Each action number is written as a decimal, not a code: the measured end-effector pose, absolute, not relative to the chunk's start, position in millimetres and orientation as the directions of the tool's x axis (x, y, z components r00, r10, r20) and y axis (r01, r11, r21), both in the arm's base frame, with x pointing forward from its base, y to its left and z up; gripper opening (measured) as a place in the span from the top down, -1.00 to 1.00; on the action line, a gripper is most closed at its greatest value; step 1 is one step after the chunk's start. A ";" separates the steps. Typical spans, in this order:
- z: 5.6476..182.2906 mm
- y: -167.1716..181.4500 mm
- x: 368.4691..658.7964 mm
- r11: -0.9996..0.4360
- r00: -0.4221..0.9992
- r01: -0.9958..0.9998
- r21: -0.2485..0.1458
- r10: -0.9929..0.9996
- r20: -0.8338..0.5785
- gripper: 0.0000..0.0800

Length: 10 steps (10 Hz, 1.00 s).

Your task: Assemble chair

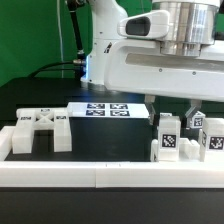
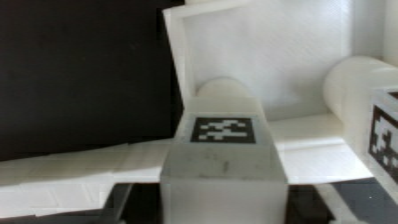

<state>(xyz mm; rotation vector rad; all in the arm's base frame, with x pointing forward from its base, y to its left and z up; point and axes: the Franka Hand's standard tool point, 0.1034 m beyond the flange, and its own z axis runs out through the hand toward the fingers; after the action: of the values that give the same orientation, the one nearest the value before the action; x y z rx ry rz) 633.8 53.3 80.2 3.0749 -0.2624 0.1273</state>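
In the wrist view a chunky white chair post (image 2: 222, 150) with a square marker tag sits between my dark fingers (image 2: 128, 200). My gripper (image 2: 222, 205) is closing on it. Beyond it lies a broad flat white chair piece (image 2: 240, 45), and another tagged white block (image 2: 370, 100) stands close beside the post. In the exterior view my gripper (image 1: 192, 112) is low at the right, its fingers in view on either side of a tagged white chair post (image 1: 182, 143). A flat, cut-out white chair piece (image 1: 40, 130) with tags lies at the exterior view's left.
The marker board (image 1: 105, 108) lies flat at the middle back of the black table. A long low white border rail (image 1: 100, 176) runs across the front. The arm's big white link (image 1: 150, 65) hangs over the right half.
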 end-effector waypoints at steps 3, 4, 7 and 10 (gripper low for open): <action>80.0 53.5 633.5 -0.930 0.927 -0.367 0.027 -0.363 0.093 0.27; 79.9 53.3 633.4 -0.903 0.900 -0.430 0.021 -0.426 0.094 0.27; 79.8 54.2 632.7 -0.773 0.769 -0.635 0.000 -0.632 0.093 0.27; 79.7 55.3 632.5 -0.622 0.618 -0.783 -0.020 -0.781 0.090 0.27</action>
<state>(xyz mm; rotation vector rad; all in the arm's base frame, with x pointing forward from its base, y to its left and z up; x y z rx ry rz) 632.5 55.3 79.7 2.8074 -1.3565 0.1398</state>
